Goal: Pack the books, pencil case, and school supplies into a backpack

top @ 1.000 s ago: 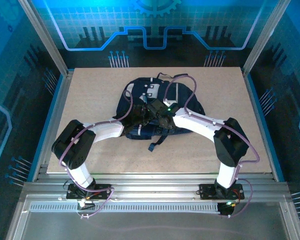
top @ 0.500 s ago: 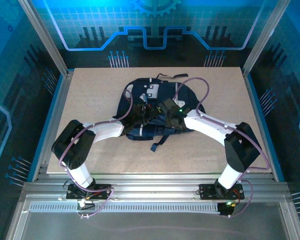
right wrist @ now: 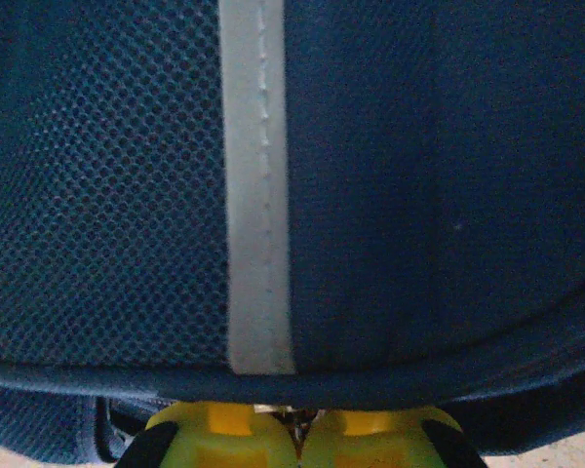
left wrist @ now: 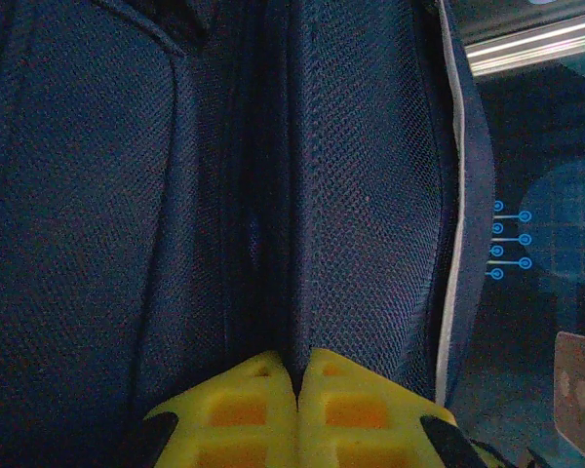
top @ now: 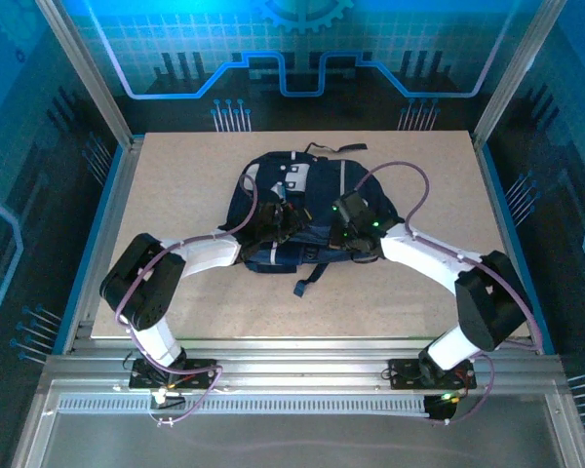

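The navy backpack (top: 317,185) lies flat in the middle of the table. My left gripper (top: 276,222) rests on its left half; in the left wrist view its yellow fingers (left wrist: 351,390) are shut on an upright fold of the backpack's mesh fabric (left wrist: 370,175). My right gripper (top: 343,213) sits on the right half, at the near end of a pale grey stripe (right wrist: 256,195). Its fingertips (right wrist: 370,429) meet under a piped seam, pinching a small pale metal piece, seemingly a zipper pull (right wrist: 294,417). The books, pencil case and school supplies are out of view.
A black strap (top: 307,278) trails from the backpack toward the near table edge. Bare tan tabletop (top: 175,185) surrounds the bag. Aluminium rails (top: 292,361) run along the near side, and blue enclosure walls stand at the left, right and back.
The right arm swung to the right, carrying its gripper from the backpack's centre to its right half, while the jaws stayed shut. The left arm stayed put.
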Motion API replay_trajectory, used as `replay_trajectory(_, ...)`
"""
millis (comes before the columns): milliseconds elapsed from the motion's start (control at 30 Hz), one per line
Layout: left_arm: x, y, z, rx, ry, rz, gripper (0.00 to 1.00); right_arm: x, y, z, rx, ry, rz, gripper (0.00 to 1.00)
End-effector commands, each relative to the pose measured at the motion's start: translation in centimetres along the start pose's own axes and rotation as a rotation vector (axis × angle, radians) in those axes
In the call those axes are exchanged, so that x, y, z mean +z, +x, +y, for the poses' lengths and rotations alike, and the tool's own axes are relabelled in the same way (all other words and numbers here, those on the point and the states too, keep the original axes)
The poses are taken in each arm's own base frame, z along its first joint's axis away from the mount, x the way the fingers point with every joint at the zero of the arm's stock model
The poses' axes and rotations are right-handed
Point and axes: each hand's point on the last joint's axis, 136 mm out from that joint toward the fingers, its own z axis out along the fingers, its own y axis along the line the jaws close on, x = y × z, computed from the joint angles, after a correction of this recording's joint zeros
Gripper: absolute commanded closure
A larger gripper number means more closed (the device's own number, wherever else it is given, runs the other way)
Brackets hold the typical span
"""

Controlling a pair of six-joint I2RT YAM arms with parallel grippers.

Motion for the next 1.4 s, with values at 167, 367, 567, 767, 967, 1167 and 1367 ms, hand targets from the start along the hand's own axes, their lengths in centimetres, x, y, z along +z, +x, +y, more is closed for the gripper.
replay_trajectory(167,-2.3,-6.1,-0.9,0.063,0.052,-0.113,1.00,-1.7,-0.6,-6.0,-0.285,0.071,0.086,1.00)
replay_trajectory(367,-2.6,-6.7,-1.2,0.140,0.012,-0.079,1.00,-2.3,-1.6,-9.3,-0.403,0.139,0.177,1.00)
replay_trajectory(567,-3.1,-7.7,-0.4,0.134,-0.013,-0.072,1.00,-3.0,-6.3,-11.6,-0.467,0.377,0.123,1.00)
replay_trajectory(767,-2.4,-9.3,0.2,0.174,-0.062,-0.094,1.00,-2.9,-3.7,-5.9,-0.534,0.107,0.222,1.00)
replay_trajectory(967,-0.3,-13.2,0.6,0.183,-0.076,-0.127,1.00,-3.1,2.8,-0.1,-0.605,-0.160,0.375,1.00)
replay_trajectory(1167,1.6,-15.2,-1.3,0.208,-0.043,-0.109,1.00,-2.4,5.5,4.6,-0.571,-0.323,0.408,1.00)
replay_trajectory(1367,-1.2,-15.4,-2.6,0.194,-0.080,-0.131,0.24,-0.6,4.0,9.7,-0.448,-0.422,0.362,1.00)
